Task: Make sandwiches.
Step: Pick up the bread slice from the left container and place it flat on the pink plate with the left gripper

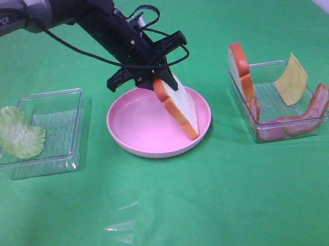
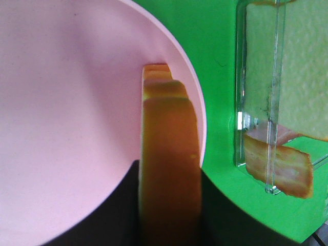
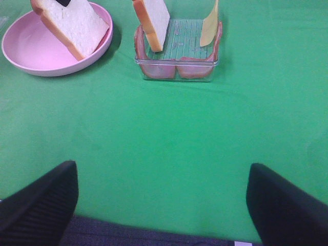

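My left gripper (image 1: 164, 81) is shut on the top edge of a white bread slice (image 1: 179, 106) with an orange-brown crust. The slice hangs tilted, its lower corner resting at the right side of the pink plate (image 1: 132, 143). In the left wrist view the crust (image 2: 169, 148) runs between my dark fingers (image 2: 102, 218) over the plate (image 2: 66, 128). A second bread slice (image 1: 240, 70), a yellow cheese square (image 1: 291, 79) and bacon strips (image 1: 306, 117) sit in the right tray. A lettuce leaf (image 1: 17, 132) leans on the left tray. My right gripper (image 3: 161, 205) is open and empty, high over the green cloth.
Two clear plastic trays stand on the green cloth: the left tray (image 1: 64, 131) holds the lettuce and the right tray (image 1: 268, 96) the other fillings. The right wrist view shows that tray (image 3: 177, 64) and the plate (image 3: 31, 56) far ahead, beyond open green cloth.
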Controlling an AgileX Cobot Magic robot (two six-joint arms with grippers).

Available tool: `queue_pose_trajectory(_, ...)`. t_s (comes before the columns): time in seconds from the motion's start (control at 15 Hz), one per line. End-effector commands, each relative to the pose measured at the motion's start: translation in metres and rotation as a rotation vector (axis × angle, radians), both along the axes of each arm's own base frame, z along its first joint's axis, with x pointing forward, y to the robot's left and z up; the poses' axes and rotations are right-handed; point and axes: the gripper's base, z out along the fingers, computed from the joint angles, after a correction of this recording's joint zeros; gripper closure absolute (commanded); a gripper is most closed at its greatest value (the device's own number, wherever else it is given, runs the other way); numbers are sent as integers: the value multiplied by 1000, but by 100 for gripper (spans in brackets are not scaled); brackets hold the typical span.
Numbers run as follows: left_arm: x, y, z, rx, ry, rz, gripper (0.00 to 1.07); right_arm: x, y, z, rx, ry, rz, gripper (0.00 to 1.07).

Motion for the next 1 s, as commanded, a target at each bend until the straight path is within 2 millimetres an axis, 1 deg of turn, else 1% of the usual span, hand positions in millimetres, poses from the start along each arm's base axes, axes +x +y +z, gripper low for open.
queue_pose_trajectory(0.07,-3,0,0,28,22,7,65,-2,0,-1,8,-19,-2,20)
queue_pose_trajectory(0.13,-3,0,0,35,26,1,54,-2,0,-1,8,-19,-2,20)
queue_pose_trajectory(0.2,-4,1,0,53,26,-10,30,-2,0,-1,8,-19,-2,20)
queue_pose_trajectory(0.27,-4,2,0,66,24,-15,10,-2,0,-1,8,-19,-2,20)
queue_pose_trajectory(0.33,-3,4,1,89,16,-29,5,-2,0,-1,8,-19,-2,20)
queue_pose_trajectory(0.47,-2,5,7,108,-3,-41,5,-2,0,-1,8,-19,-2,20)
queue_pose_trajectory(0.67,0,8,26,156,-39,-74,5,-2,0,-1,8,-19,-2,20)
queue_pose_trajectory(0.8,3,18,48,267,-90,-95,5,-2,0,-1,8,-19,-2,20)
queue_pose_trajectory(0.93,3,22,73,286,-173,-80,5,-2,0,-1,8,-19,-2,20)
queue_pose_trajectory(1.0,3,23,77,292,-187,-83,5,-2,0,-1,8,-19,-2,20)
